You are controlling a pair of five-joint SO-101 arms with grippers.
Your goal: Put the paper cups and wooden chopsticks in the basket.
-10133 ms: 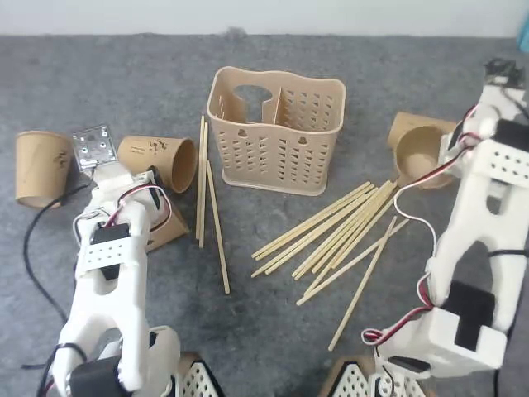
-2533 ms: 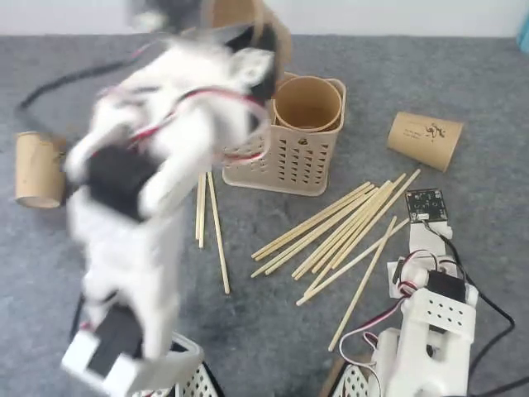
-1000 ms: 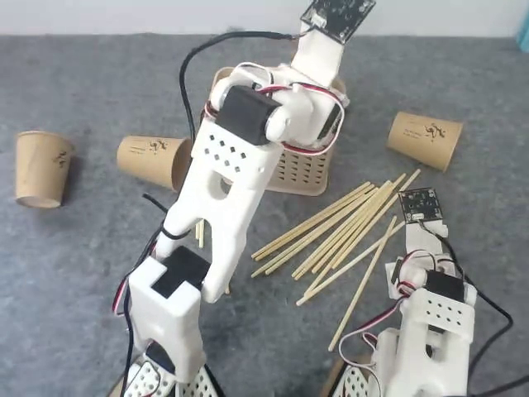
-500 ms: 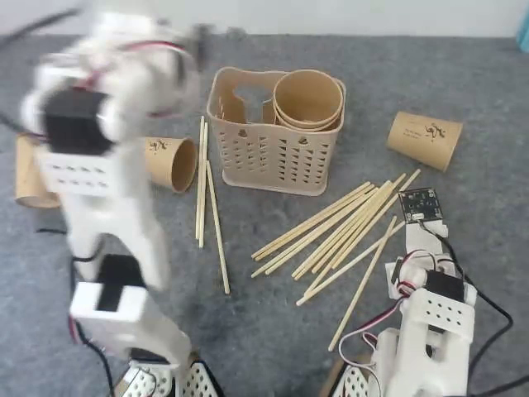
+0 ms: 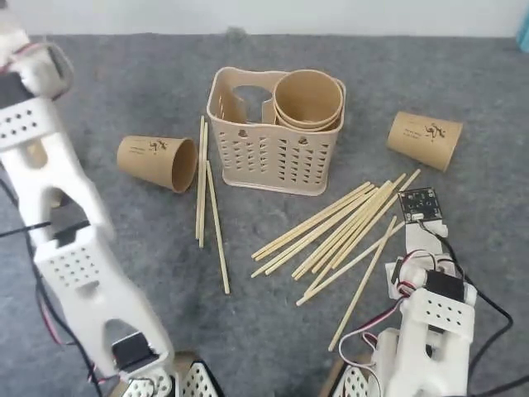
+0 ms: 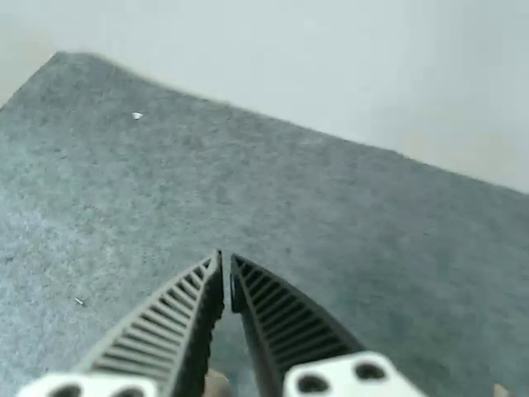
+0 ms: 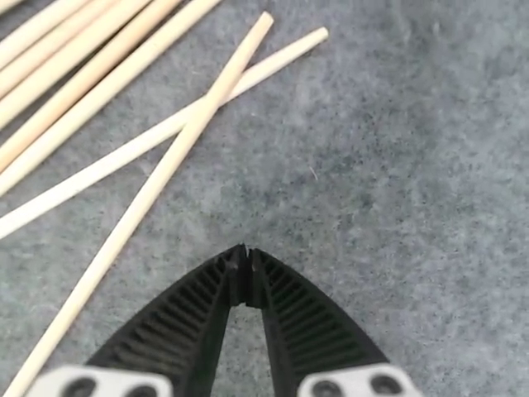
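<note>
My left fingers (image 6: pixel 178 318) are closed and empty over the grey tabletop (image 6: pixel 347 215). Right fingers (image 7: pixel 198 314) closed, empty, beside the chopsticks (image 5: pixel 339 231). Paper cup (image 5: pixel 307 98) upright in the basket (image 5: pixel 273 157). A second cup (image 5: pixel 155 163) lies left of it and a third cup (image 5: pixel 424 141) right.

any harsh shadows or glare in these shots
High view: even light, soft shadows under the basket and lying paper cup, no glare. Right wrist view: chopsticks cast thin faint shadows. Left wrist view: dark fingers against the grey tabletop.
</note>
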